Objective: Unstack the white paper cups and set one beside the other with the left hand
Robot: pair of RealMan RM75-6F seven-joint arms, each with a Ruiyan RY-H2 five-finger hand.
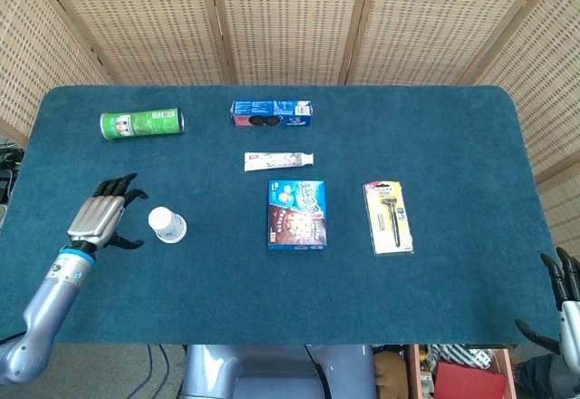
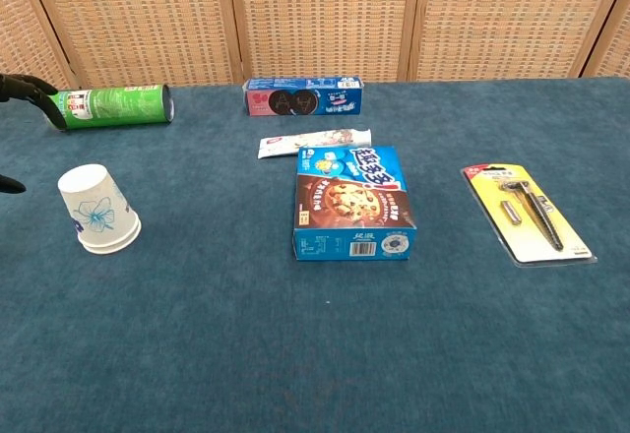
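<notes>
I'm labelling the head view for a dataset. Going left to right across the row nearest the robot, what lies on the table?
Left hand → stacked white paper cups → blue cookie box → yellow razor pack.

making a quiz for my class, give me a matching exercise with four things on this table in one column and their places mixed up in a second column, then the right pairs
Things:
1. white paper cups
2. green can
3. razor pack
4. toothpaste tube

Places:
A. right of the blue cookie box
B. lying on its side at the far left of the table
C. between the cookie box and the blue biscuit sleeve
D. upside down, just right of the left hand

Pairs: 1-D, 2-B, 3-A, 4-C
</notes>
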